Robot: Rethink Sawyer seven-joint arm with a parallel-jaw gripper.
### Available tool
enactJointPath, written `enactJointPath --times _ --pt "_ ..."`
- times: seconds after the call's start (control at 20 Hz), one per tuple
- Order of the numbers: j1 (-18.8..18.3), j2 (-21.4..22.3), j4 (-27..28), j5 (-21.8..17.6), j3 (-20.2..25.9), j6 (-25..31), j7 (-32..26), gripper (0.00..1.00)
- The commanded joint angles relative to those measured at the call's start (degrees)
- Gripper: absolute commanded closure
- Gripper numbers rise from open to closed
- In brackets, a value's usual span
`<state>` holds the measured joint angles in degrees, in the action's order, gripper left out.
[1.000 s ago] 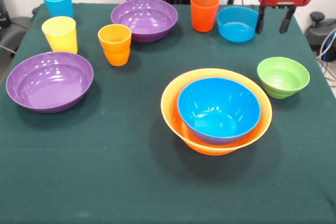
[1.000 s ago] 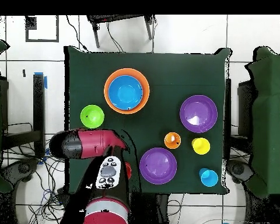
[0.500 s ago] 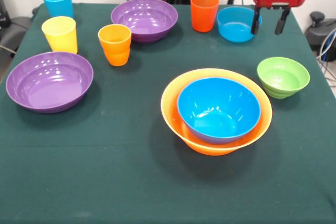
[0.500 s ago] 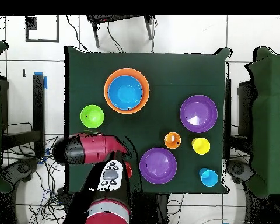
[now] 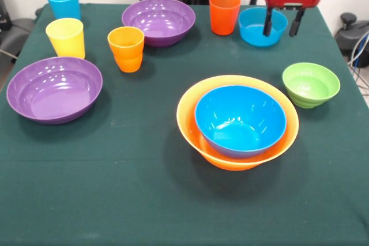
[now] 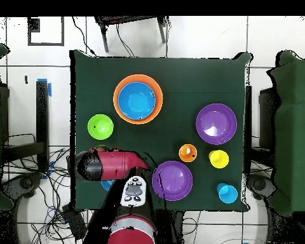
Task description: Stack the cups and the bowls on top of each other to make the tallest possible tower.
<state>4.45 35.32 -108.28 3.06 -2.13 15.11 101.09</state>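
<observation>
My gripper (image 5: 280,29) hangs open at the far right, its fingers straddling the right rim of the translucent light blue bowl (image 5: 256,27). The tower is a large orange bowl (image 5: 190,113) with the deep blue bowl (image 5: 239,120) nested in it. A small green bowl (image 5: 310,83) sits to its right. Two purple bowls (image 5: 158,20) (image 5: 53,89) stand at the back and left. The red-orange cup (image 5: 224,12) is beside the light blue bowl. Orange (image 5: 125,48), yellow (image 5: 66,37) and light blue (image 5: 63,2) cups stand at the left. In the overhead view the red arm (image 6: 110,164) hides the gripper.
A dark green cloth (image 5: 115,188) covers the table. From above, the tower (image 6: 137,99) and green bowl (image 6: 100,126) lie beyond the arm, and cables run over the floor at the table's left edge.
The gripper has moved left in the front view, from beside the light blue bowl to over its right rim. It stays open. Bowls and cups have not moved.
</observation>
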Motion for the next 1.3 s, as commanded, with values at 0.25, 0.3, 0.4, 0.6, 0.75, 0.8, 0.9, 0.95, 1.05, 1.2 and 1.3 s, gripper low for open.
enactJointPath --times 0.25,0.3,0.4,0.6,0.75,0.8,0.9,0.95,1.05,1.2,1.3 --pt "-2.0 -3.2 -2.3 -3.7 5.2 -3.2 4.9 0.00" --pt "-1.8 -3.3 -2.2 -3.6 4.9 -3.7 5.4 0.00" --pt "-1.5 -3.6 -1.9 -3.2 4.8 -4.5 6.2 0.00" --pt "-1.4 -3.9 -2.2 -3.1 5.0 -7.1 7.1 0.00" --pt "-1.2 -3.9 -2.0 -3.1 4.6 -7.2 6.9 0.00" --pt "-1.1 -3.9 -1.9 -3.2 4.4 -7.2 6.8 0.00" --pt "-0.5 -3.9 -1.7 -3.1 3.7 -6.7 6.7 0.00" --pt "-0.3 -3.9 -1.7 -3.1 3.4 -6.7 6.6 0.00" --pt "0.2 -3.8 -1.8 -3.2 2.9 -6.7 6.6 0.00" --pt "0.7 -3.2 -2.2 -3.0 2.4 -5.4 6.5 0.00" --pt "0.0 -2.7 -2.8 -3.1 3.0 -4.5 5.9 0.00"
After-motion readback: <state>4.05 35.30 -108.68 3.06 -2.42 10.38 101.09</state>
